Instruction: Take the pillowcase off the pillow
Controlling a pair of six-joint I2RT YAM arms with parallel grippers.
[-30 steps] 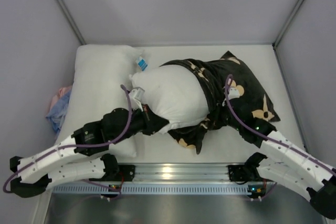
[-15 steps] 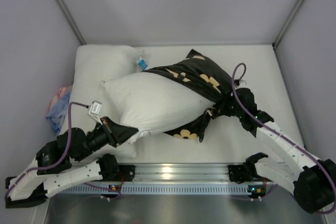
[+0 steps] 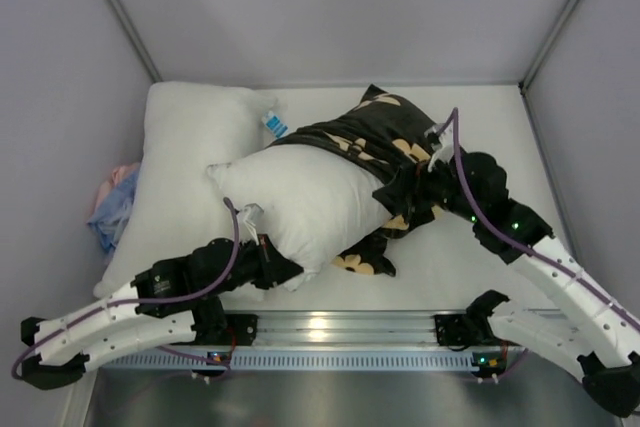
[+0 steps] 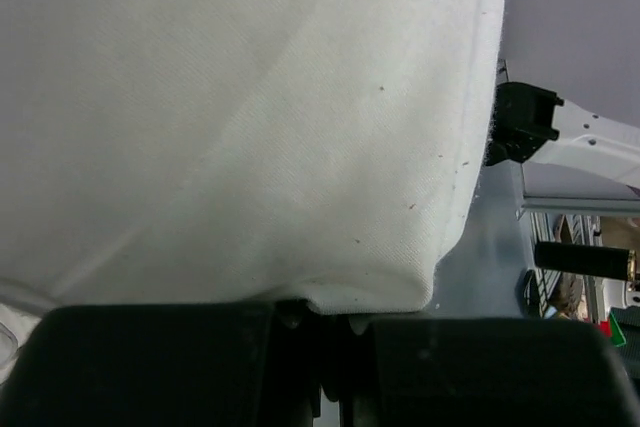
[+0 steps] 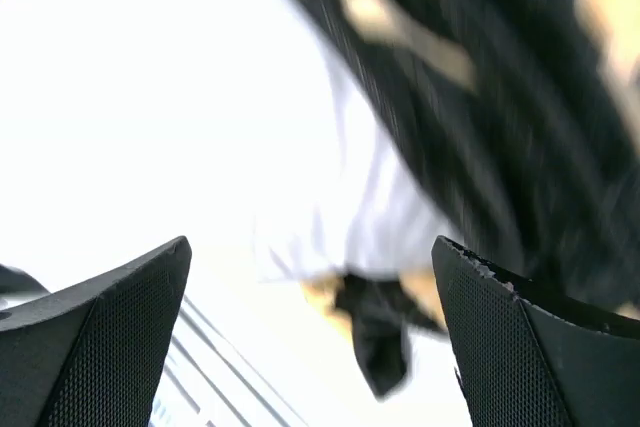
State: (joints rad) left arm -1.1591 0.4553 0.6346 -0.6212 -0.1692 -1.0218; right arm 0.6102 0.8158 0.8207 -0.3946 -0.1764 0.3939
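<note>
So here's where we're at: the pillow [image 3: 300,202] lies mid-bench, roughly half out of the case [image 3: 385,137]. Its bare white end points left and toward the arms, and its right end is tucked inside the black fabric. The case is bunched over the pillow's far right part, with a flap poking out underneath on the near side.

Our left tool [image 3: 283,265] is clamped tight on the pillow's near corner. On the left wrist view the fingers [image 4: 150,367] are closed together with the white corner pinched between them.

Our right tool [image 3: 412,192] sits at the case's bunched edge, where black meets white. From its own camera the fingers [image 5: 100,337] are spread wide, and that picture is too blurred for us to say whether they touch the fabric.

On the left of the bench [image 3: 500,117] there's a spare pillow [image 3: 185,147] — our pillow's left corner overlaps it. A blue-white tag [image 3: 272,125] is just beside its far right corner and a pink-blue cloth bundle [image 3: 112,205] lies against its left edge
</note>
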